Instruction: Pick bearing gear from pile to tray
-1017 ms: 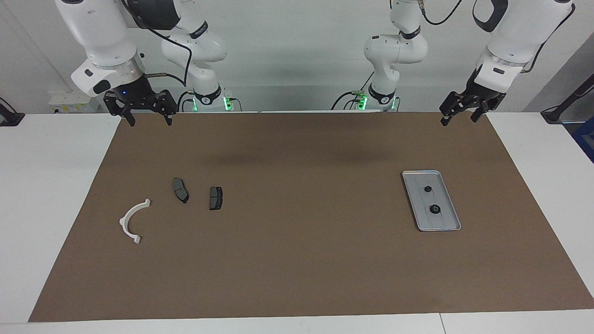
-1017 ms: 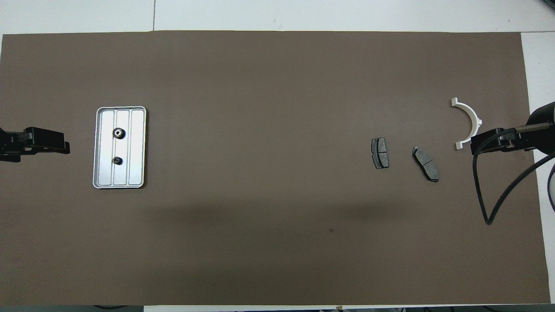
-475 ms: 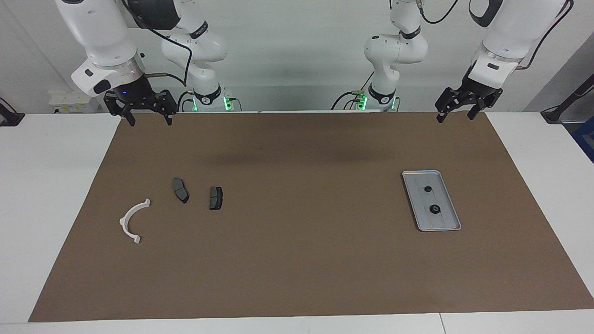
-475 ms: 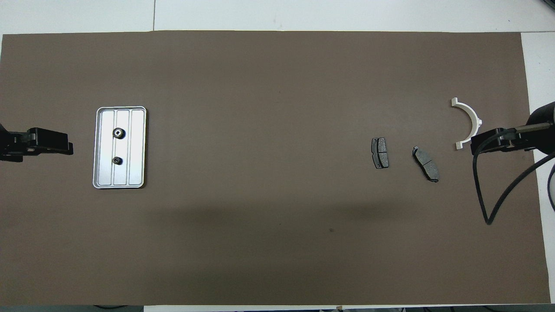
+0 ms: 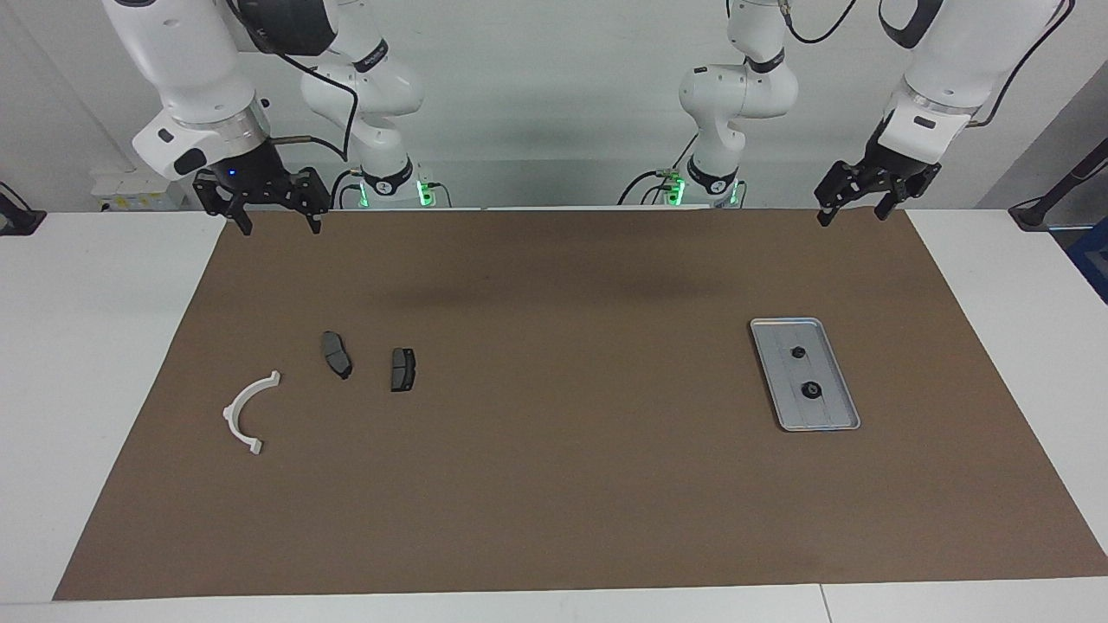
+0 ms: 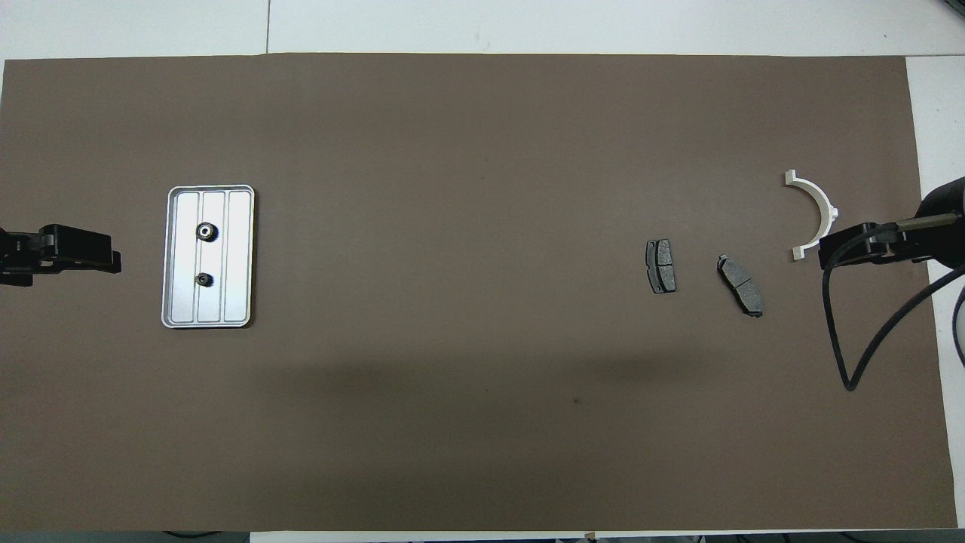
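Two small black bearing gears point(image 5: 798, 352) point(image 5: 812, 391) lie in the silver tray point(image 5: 833, 408) toward the left arm's end; from overhead the gears point(image 6: 205, 231) point(image 6: 203, 280) sit on the tray's point(image 6: 238, 256) ribbed floor. The pile toward the right arm's end holds a white arc point(image 5: 232, 412) point(image 6: 828, 207) and two dark brake pads point(image 5: 337, 355) point(image 5: 402, 369). My right gripper point(image 5: 279, 227) hangs open and empty over the mat's edge near the robots. My left gripper point(image 5: 853, 216) hangs open and empty over the mat's corner, apart from the tray.
A brown mat point(image 5: 554, 484) covers most of the white table point(image 5: 86, 346). The right arm's black cable point(image 6: 844, 339) loops low at that end in the overhead view. The brake pads point(image 6: 661, 265) point(image 6: 740, 285) lie side by side beside the arc.
My left gripper has risen a little and wavered slightly sideways. The right arm and all parts have stayed still.
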Robot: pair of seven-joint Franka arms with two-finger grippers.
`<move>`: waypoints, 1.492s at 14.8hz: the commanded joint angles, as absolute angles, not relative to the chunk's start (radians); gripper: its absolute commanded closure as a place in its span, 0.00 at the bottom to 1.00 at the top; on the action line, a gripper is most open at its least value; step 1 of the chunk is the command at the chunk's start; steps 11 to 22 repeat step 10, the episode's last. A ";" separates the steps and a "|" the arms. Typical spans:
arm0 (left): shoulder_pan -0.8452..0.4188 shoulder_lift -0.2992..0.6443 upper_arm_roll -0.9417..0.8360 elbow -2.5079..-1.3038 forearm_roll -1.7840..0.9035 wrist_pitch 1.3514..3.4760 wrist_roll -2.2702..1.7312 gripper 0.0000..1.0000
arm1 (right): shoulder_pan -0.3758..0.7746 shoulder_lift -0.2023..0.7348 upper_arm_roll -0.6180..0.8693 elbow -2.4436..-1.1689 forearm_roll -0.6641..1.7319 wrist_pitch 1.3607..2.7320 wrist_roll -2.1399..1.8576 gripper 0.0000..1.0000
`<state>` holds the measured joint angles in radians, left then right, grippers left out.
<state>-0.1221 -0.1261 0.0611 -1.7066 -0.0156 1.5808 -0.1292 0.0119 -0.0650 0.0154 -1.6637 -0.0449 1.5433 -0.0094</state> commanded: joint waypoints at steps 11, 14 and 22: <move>-0.087 -0.129 0.025 -1.707 -0.023 1.531 -0.117 0.00 | 0.002 -0.078 0.012 -1.675 -0.017 1.562 -0.025 0.00; -0.087 -0.129 0.025 -1.707 -0.023 1.531 -0.117 0.00 | 0.002 -0.078 0.012 -1.675 -0.017 1.562 -0.025 0.00; -0.087 -0.129 0.025 -1.707 -0.023 1.531 -0.117 0.00 | 0.002 -0.078 0.012 -1.675 -0.017 1.562 -0.025 0.00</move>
